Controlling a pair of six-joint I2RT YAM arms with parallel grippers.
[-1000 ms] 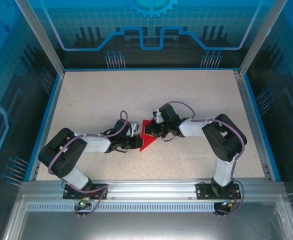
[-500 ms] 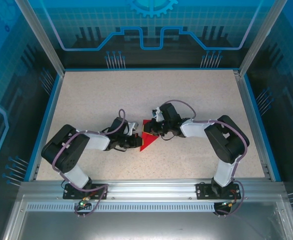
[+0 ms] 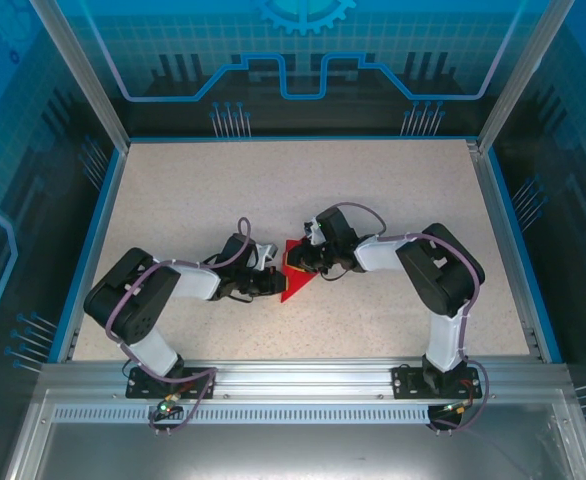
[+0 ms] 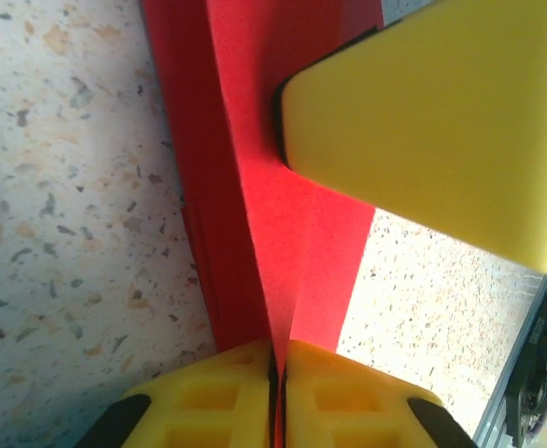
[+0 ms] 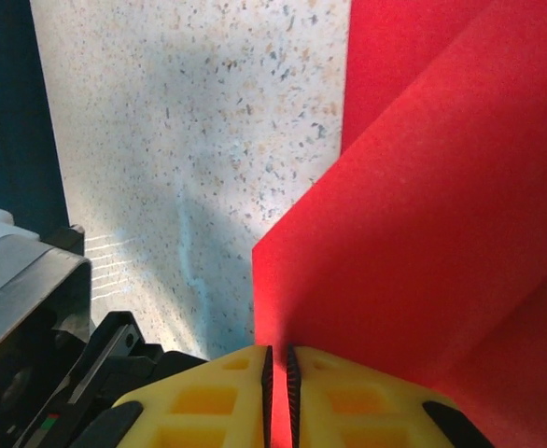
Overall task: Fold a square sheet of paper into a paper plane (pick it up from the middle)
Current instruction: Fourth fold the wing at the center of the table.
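I am seeing the red sheet of paper (image 3: 298,285), partly folded and narrowing toward 6 o'clock, lying near the middle of the table (image 3: 193,190). The left gripper (image 3: 276,283) is meeting it from 9 o'clock, the right gripper (image 3: 300,262) from 2 o'clock. From overhead I cannot tell how the jaws stand. The wrist cameras are settling it: the left gripper is pinching a raised fold of the paper, the right one is only resting on the paper, both with pads nearly together. The left wrist view is also showing a yellow finger (image 4: 441,121) of the right gripper lying over the paper at 1 o'clock.
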